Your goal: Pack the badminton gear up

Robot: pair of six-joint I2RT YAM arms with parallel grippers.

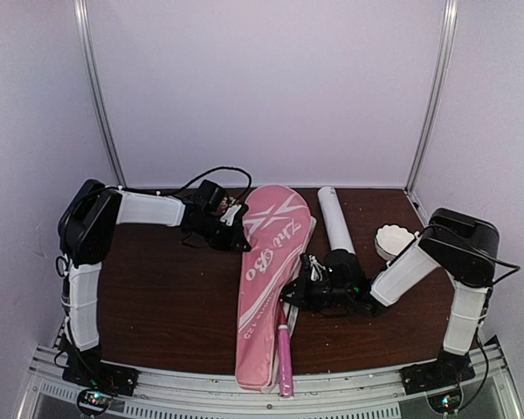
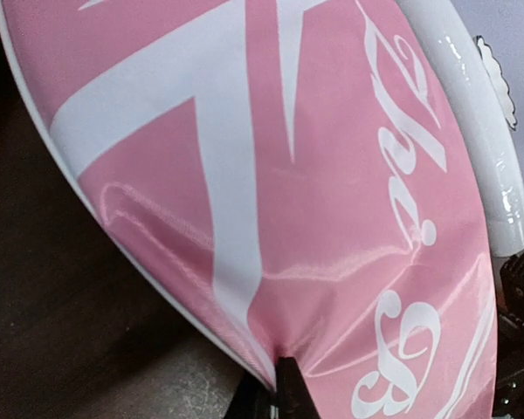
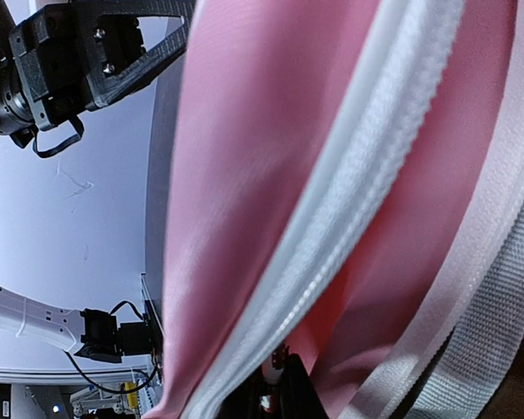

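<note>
Brown worktop (image 1: 166, 297) carries the pink bag (image 1: 266, 262) flat down its middle, with the white tube (image 1: 334, 218) just beside its far right edge. The left hand (image 1: 236, 216) is clamped on the bag's far left rim and the right hand (image 1: 299, 290) on the racket's shaft in its open right side. A pink racket handle (image 1: 284, 362) pokes out the near end.

Bag (image 1: 264, 288): pink satin-sheen fabric, bearing a large white crossed-band motif and white script lettering; white piping along the edge. Zip (image 3: 358, 192): white, set between pink panels. Strap webbing (image 3: 506, 288): pale grey-white, woven texture. Tube (image 1: 334, 218): plain white. Racket handle (image 1: 284, 358): pink. Table (image 1: 166, 297): dark reddish-brown. Left arm (image 1: 148, 209) and right arm (image 1: 406, 271): white casings, black joints.
</note>
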